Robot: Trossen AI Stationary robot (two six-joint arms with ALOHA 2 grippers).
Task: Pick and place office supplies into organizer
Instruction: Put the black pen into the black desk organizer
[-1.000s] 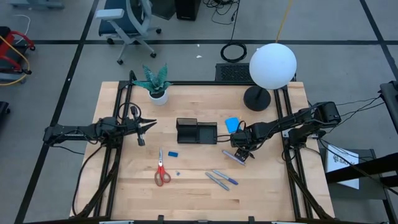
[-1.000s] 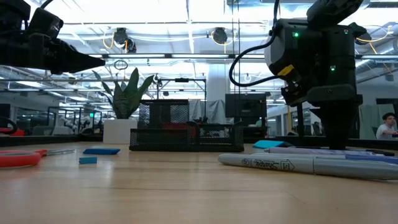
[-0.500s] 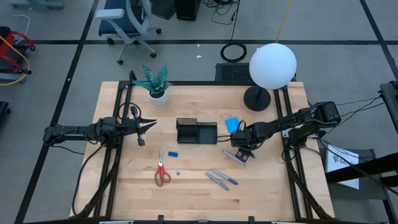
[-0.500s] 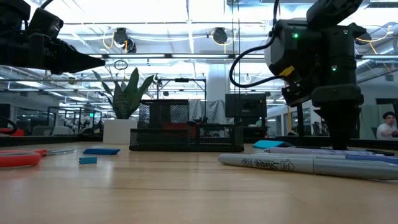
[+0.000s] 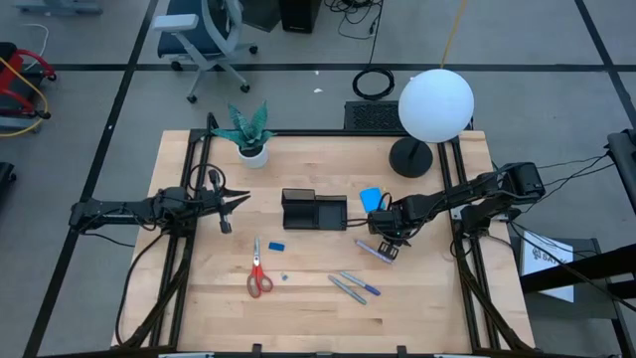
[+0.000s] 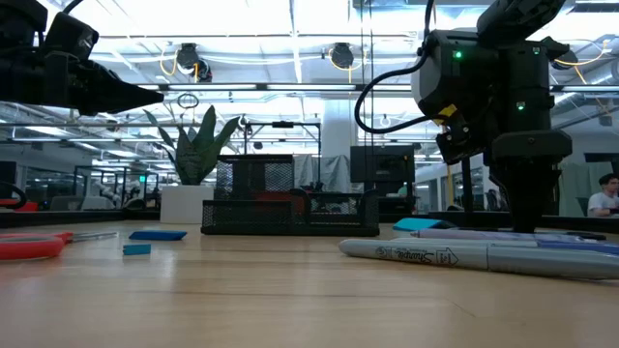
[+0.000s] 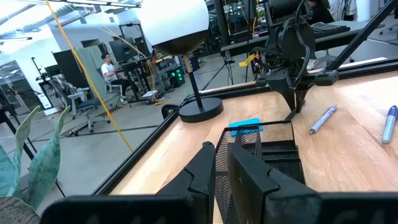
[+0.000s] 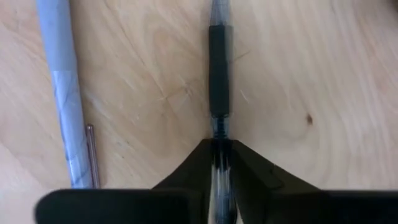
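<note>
Fingers of right gripper (image 8: 219, 163) are pinched on a black pen (image 8: 217, 68) lying on the table, just right of the organizer (image 5: 313, 210). Grip's near the middle, but the pen may tilt or slip once lifted. Grey pen (image 8: 62, 93) beside it could get nudged. Left gripper (image 5: 236, 199) waits, slightly open & empty.

A grey marker (image 6: 464, 257) lies before the mesh organizer (image 6: 290, 198).
</note>
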